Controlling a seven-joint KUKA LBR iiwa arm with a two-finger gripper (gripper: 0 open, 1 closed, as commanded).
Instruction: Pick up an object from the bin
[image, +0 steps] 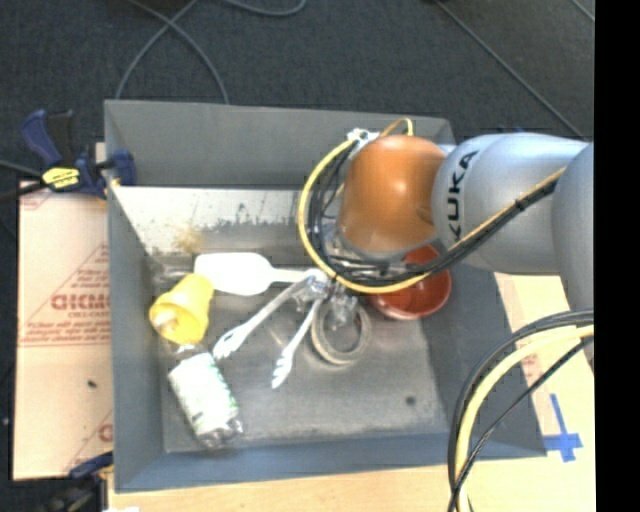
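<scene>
The arm comes in over the bin's (275, 130) right edge, and its orange wrist cover (388, 195), ringed by yellow and black cables, hangs above the middle of the bin towards the far edge. The hand (335, 290) sits low under that cover, close to the bin floor near the centre. The cover and cables hide most of it, so I cannot tell whether it is wide, narrow or holding anything.

Directly below the hand is the joined end of a pair of clear plastic tongs (262, 328). Their two arms splay out from there towards the bin's near-left corner. Just beside that joined end, on the side towards the near edge, is a clear round cup (338, 335), its rim showing as a pale ring on the grey floor. The hand is so close above both that I cannot tell which of them it touches, if either.

A red bowl (418, 293) lies towards the right edge, partly under the arm. A white spoon (234, 272) lies towards the far edge, with its handle pointing at the hand. A yellow cup (183, 308) lies on its side by the left edge. A white and green crumpled bottle (205, 398) lies in the near-left corner, well apart from the hand.
</scene>
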